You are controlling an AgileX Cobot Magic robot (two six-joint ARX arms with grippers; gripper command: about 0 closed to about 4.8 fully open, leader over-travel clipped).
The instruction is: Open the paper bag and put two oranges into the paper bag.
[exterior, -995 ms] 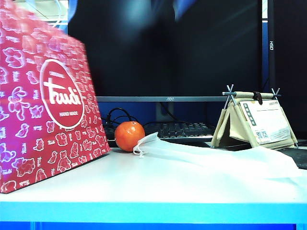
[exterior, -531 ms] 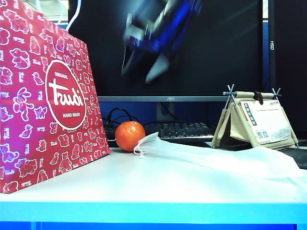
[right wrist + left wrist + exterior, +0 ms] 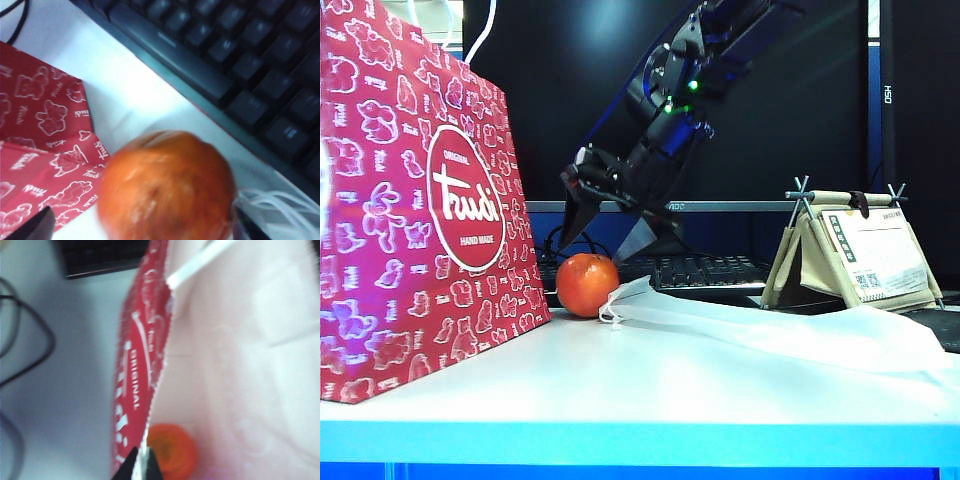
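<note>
Inside the paper bag (image 3: 240, 365), seemingly one orange (image 3: 172, 450); left gripper (image 3: 139, 467) pinches its rim, right gripper (image 3: 605, 232) angled down, spread over the second orange (image 3: 588, 284).

The paper bag (image 3: 420, 200) is glossy printed paper outside, matt pale paper inside, with white cord handles (image 3: 485, 30). The orange (image 3: 588, 284) has glossy, slightly dimpled skin. A white fabric bag (image 3: 790, 335) looks matt. The worktop (image 3: 650, 400) is smooth.
</note>
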